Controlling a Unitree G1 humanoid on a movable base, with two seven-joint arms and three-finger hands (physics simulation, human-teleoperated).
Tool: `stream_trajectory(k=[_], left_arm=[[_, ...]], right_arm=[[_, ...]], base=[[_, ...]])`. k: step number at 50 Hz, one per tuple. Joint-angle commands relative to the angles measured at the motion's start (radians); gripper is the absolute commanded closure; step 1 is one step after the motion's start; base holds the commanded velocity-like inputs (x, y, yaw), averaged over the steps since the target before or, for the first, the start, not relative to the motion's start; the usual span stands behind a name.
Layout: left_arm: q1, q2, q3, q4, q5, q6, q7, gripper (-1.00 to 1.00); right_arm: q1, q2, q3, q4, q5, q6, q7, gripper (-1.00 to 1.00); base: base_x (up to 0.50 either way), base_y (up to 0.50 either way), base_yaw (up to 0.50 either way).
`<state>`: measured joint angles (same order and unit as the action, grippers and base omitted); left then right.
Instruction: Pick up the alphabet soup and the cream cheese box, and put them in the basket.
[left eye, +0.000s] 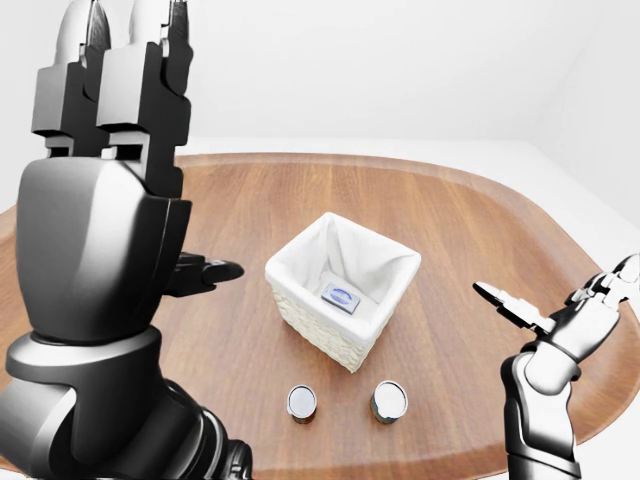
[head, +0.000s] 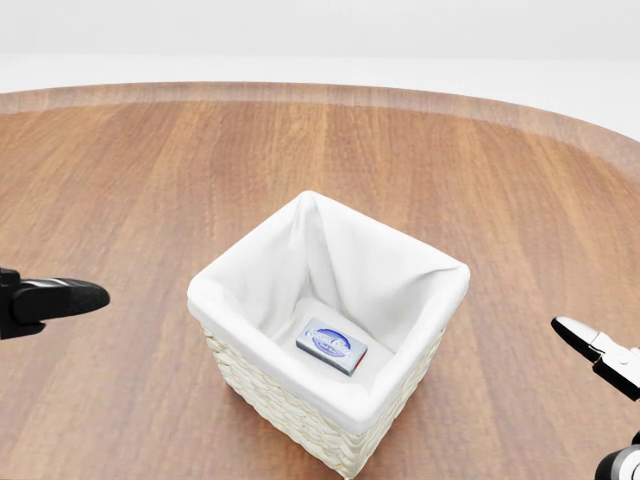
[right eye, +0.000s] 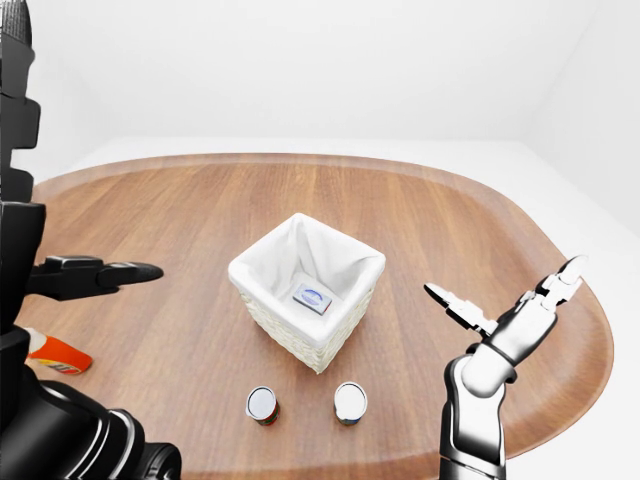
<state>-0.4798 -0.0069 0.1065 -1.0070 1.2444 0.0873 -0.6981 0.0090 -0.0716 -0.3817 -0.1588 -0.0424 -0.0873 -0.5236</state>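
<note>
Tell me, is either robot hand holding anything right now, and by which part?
Nothing is held. The left robot hand is raised with fingers open, the right robot hand is spread open, and the cream cheese box lies in the basket.

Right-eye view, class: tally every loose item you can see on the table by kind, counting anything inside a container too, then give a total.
Baskets: 1, the white-lined basket
Boxes: 1, the cream cheese box lying inside it
Cans: 2, left can and right can
Orange-red item at the left edge, kind unclear: 1
Total: 5

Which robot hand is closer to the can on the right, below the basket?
The right robot hand. It hangs open just right of that can; the left robot hand is raised open far over on the left.
</note>
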Motion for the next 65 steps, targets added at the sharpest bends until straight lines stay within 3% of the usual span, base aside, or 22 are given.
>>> stream_trajectory(k=[1, 6, 9, 12, 18, 23, 28, 65], left_arm=[[0.045, 0.017, 0.227, -0.040, -0.193, 0.000, 0.000, -1.00], [0.097, 0.026, 0.388, -0.040, -0.354, 0.000, 0.000, -1.00], [0.151, 0.065, 0.501, -0.040, -0.446, 0.000, 0.000, -1.00], [0.192, 0.095, 0.573, -0.040, -0.550, 0.000, 0.000, -1.00], [0.230, 0.134, 0.662, -0.040, -0.657, 0.000, 0.000, -1.00], [0.289, 0.131, 0.680, -0.040, -0.700, 0.000, 0.000, -1.00], [0.346, 0.100, 0.642, -0.040, -0.693, 0.000, 0.000, -1.00], [0.349, 0.102, 0.640, -0.040, -0.694, 0.000, 0.000, -1.00]], right_arm=[[-0.004, -0.002, 0.001, 0.008, 0.001, 0.000, 0.000, -1.00], [-0.002, -0.001, 0.000, -0.009, 0.006, 0.000, 0.000, -1.00], [-0.002, -0.001, -0.001, -0.009, 0.010, 0.000, 0.000, -1.00], [-0.003, -0.002, 0.000, -0.001, 0.009, 0.000, 0.000, -1.00], [-0.004, -0.002, 0.001, 0.005, 0.006, 0.000, 0.000, -1.00], [-0.004, -0.001, 0.002, 0.000, 0.006, 0.000, 0.000, -1.00], [-0.001, 0.000, 0.000, -0.006, 0.014, 0.000, 0.000, -1.00], [-0.001, 0.000, 0.000, -0.006, 0.014, 0.000, 0.000, -1.00]], base=[[0.00, 0.00, 0.00], [0.00, 0.00, 0.00], [0.00, 0.00, 0.00], [0.00, 0.00, 0.00], [0.00, 0.00, 0.00], [0.00, 0.00, 0.00], [0.00, 0.00, 0.00], [0.00, 0.00, 0.00]])
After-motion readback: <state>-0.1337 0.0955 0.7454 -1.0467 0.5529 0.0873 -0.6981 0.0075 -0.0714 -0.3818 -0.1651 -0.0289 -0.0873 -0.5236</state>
